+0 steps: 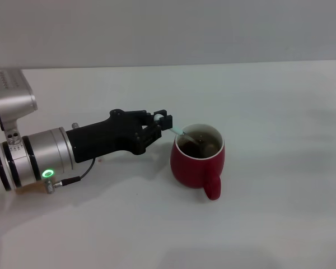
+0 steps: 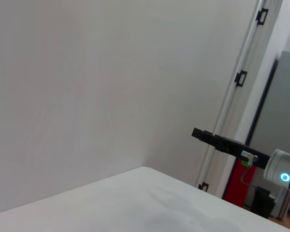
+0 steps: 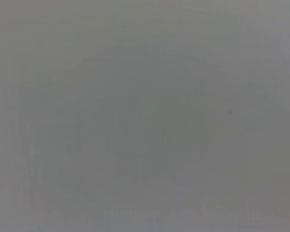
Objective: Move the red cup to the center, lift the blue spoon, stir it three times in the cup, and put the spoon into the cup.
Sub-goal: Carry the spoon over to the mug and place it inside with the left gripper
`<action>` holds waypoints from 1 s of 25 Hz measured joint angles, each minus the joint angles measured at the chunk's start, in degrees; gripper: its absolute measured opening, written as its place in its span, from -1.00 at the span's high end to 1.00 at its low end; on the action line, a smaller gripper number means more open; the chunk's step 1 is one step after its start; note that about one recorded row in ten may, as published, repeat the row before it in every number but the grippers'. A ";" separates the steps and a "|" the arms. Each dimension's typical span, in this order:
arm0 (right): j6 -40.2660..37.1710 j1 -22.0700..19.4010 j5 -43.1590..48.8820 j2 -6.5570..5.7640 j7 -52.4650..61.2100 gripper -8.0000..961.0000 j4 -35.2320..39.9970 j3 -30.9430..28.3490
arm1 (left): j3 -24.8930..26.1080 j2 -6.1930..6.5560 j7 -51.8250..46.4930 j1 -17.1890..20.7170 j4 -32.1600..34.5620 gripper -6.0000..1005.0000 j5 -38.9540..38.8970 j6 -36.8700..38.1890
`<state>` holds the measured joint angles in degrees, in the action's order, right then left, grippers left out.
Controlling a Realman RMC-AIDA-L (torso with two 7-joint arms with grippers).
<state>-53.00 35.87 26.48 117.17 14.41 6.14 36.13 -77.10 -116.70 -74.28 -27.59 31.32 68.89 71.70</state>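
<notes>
In the head view the red cup [image 1: 197, 163] stands near the middle of the white table, its handle toward the front edge. My left gripper [image 1: 163, 122] reaches in from the left and is shut on the pale handle of the blue spoon [image 1: 177, 131]. The spoon slants down over the cup's left rim, and its metal bowl is inside the cup. The left wrist view shows neither cup nor spoon. My right arm is outside the head view; its black gripper [image 2: 217, 140] appears far off in the left wrist view.
The white table [image 1: 280, 213] stretches all around the cup, with a grey wall behind it. The left arm's silver wrist [image 1: 36, 159] hangs low over the table's left side. The right wrist view shows only a plain grey surface.
</notes>
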 joint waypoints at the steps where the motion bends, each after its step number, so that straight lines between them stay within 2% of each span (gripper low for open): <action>1: 0.00 -0.02 0.01 0.00 0.01 -0.23 -0.02 -0.02 | 0.00 -0.08 -0.03 -0.12 0.02 0.70 0.06 -0.01; 13: 0.08 -0.49 -0.19 0.02 0.01 -0.23 -0.13 0.08 | 0.71 -0.55 -0.05 -1.64 -0.03 0.70 0.65 -2.84; 25: 0.30 0.00 -0.13 0.07 0.00 -0.23 -0.25 -0.06 | 1.22 0.56 0.45 1.10 0.67 0.70 0.60 1.03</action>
<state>-52.70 35.87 26.35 117.25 14.41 5.90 36.06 -75.88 -116.14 -73.83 -26.49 31.99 69.49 72.73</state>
